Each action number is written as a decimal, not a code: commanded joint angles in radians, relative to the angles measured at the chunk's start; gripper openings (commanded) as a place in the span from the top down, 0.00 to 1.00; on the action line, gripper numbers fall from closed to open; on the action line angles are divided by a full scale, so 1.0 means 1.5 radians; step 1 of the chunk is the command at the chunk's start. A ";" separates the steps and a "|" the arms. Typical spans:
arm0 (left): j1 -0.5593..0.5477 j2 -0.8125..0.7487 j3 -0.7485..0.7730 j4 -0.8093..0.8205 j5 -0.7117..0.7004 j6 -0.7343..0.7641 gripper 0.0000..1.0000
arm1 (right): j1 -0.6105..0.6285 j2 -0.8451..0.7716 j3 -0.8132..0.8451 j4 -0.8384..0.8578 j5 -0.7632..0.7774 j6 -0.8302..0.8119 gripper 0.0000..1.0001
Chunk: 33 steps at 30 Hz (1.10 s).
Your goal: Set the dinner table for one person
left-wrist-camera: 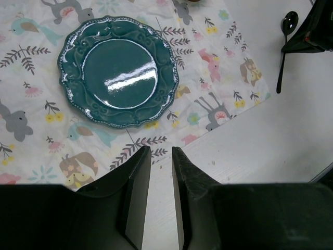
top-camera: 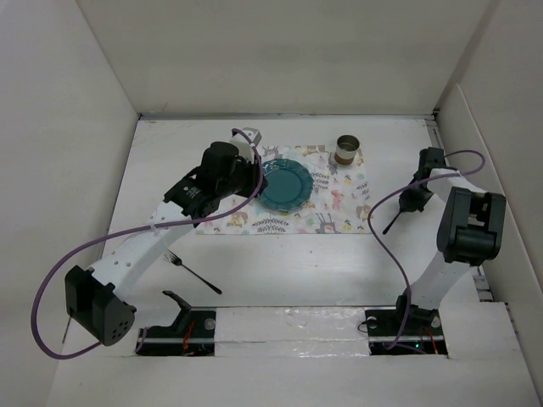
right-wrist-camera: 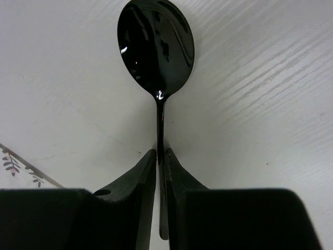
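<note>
The white dinner table [top-camera: 280, 263] carries an animal-print placemat [top-camera: 339, 208] with a teal plate [top-camera: 284, 185] on it. My left gripper [top-camera: 257, 176] hovers above the plate's left edge. In the left wrist view its jaws [left-wrist-camera: 161, 151] stand narrowly apart and empty over the placemat's [left-wrist-camera: 31, 135] edge, with the plate [left-wrist-camera: 118, 73] ahead. My right gripper [top-camera: 412, 198] is shut on the handle of a black spoon [top-camera: 392, 222] to the right of the placemat. In the right wrist view [right-wrist-camera: 161, 152] the spoon's bowl [right-wrist-camera: 156, 44] points away, low over the table.
A tin-like cup [top-camera: 346, 151] stands at the placemat's far right corner. A black fork [top-camera: 193, 271] lies on the table at the near left, by the left arm. White walls enclose the table on three sides. The spoon [left-wrist-camera: 283, 52] also shows in the left wrist view.
</note>
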 commanded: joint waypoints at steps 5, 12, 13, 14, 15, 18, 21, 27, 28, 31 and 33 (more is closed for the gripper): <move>0.000 -0.015 -0.007 0.036 -0.009 -0.003 0.79 | 0.020 0.021 0.038 -0.052 0.049 -0.018 1.00; 0.000 -0.007 0.027 0.022 -0.032 -0.006 0.79 | 0.098 -0.164 0.117 -0.030 0.055 -0.043 1.00; 0.000 -0.007 0.027 0.021 -0.036 -0.006 0.79 | 0.098 -0.165 0.117 -0.030 0.055 -0.043 1.00; 0.000 0.003 0.059 0.027 -0.038 -0.014 0.79 | 0.131 -0.187 0.150 -0.020 0.017 -0.062 1.00; 0.000 0.003 0.059 0.027 -0.038 -0.019 0.79 | 0.131 -0.192 0.150 -0.024 0.017 -0.062 1.00; 0.000 0.023 0.103 0.025 -0.048 -0.034 0.79 | 0.196 -0.184 0.198 -0.054 -0.042 -0.085 1.00; 0.000 0.033 0.118 0.014 -0.066 -0.055 0.78 | 0.265 -0.174 0.216 -0.057 -0.088 -0.090 1.00; 0.059 0.002 0.062 0.031 -0.052 -0.137 0.66 | 0.356 -0.085 0.238 -0.046 -0.108 -0.068 1.00; 0.066 -0.009 0.056 0.031 -0.066 -0.146 0.65 | 0.356 -0.066 0.255 -0.051 -0.113 -0.068 1.00; 0.066 -0.026 0.035 0.020 -0.114 -0.167 0.62 | 0.363 0.000 0.277 -0.039 -0.124 -0.069 1.00; 0.066 -0.036 0.025 0.011 -0.120 -0.178 0.62 | 0.369 0.042 0.292 -0.038 -0.128 -0.069 1.00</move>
